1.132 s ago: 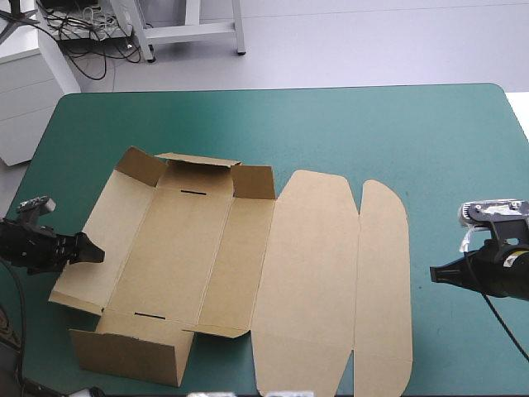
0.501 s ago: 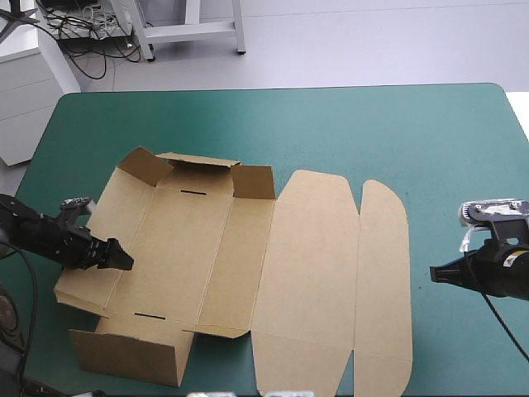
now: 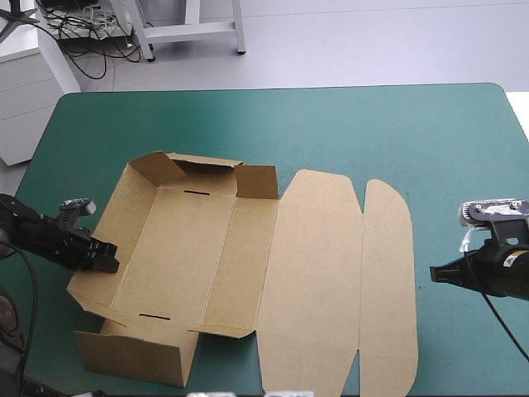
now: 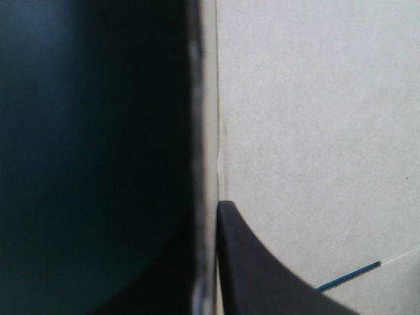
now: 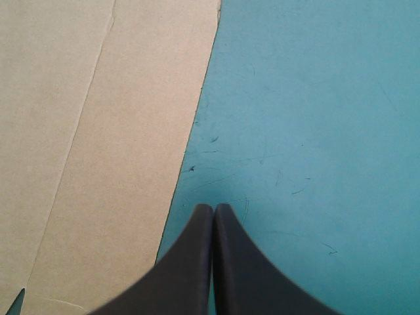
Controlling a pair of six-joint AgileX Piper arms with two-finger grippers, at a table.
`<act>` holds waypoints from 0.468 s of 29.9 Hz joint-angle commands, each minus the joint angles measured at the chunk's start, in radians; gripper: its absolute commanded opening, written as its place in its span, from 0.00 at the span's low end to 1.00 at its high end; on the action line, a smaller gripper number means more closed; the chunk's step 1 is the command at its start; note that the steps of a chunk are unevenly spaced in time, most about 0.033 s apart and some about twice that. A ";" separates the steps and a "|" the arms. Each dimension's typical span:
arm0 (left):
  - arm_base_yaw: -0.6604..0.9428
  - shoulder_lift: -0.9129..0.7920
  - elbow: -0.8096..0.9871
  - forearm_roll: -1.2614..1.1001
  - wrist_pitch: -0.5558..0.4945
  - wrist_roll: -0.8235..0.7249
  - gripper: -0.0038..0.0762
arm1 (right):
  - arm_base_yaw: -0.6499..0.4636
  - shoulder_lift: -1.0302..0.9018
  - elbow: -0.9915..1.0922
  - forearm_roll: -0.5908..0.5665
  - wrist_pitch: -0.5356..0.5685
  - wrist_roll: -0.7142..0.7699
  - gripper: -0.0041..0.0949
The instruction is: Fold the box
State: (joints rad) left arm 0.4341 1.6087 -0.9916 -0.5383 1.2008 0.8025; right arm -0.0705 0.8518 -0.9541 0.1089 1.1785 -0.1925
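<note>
The brown box (image 3: 248, 265) lies open on the table, its lid panels flat toward the right. The far end wall and the near end wall (image 3: 132, 356) stand up. My left gripper (image 3: 106, 255) is at the box's left side wall, shut on the board's edge, and that wall tilts upward. In the left wrist view the box's board (image 4: 315, 118) fills the side by one black finger (image 4: 262, 275), with the edge running between the fingers. My right gripper (image 3: 434, 273) hovers right of the lid's edge, shut with nothing in it (image 5: 213, 209), beside the box's flat panel (image 5: 85, 131).
The teal-green cover (image 3: 331, 124) stretches from the box to the table's far edge. A strip of cover (image 5: 315, 131) lies between the lid's edge and my right gripper. The box's near end wall stands close to the table's near edge.
My left gripper moved in over the left side wall, then pulled back a little and shut on its edge. That wall now tilts up and the box has shifted slightly right. The right arm is still.
</note>
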 commanded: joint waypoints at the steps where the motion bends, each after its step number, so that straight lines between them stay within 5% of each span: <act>1: -0.007 -0.034 -0.018 -0.002 0.078 -0.012 0.04 | -0.007 -0.009 -0.023 0.010 -0.040 -0.010 0.02; 14: -0.086 -0.034 -0.064 0.078 0.019 -0.068 0.04 | -0.007 -0.009 -0.023 0.010 -0.040 -0.010 0.02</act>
State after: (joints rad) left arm 0.3993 1.6087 -1.0071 -0.4969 1.2038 0.7718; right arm -0.0705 0.8518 -0.9541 0.1089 1.1785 -0.1925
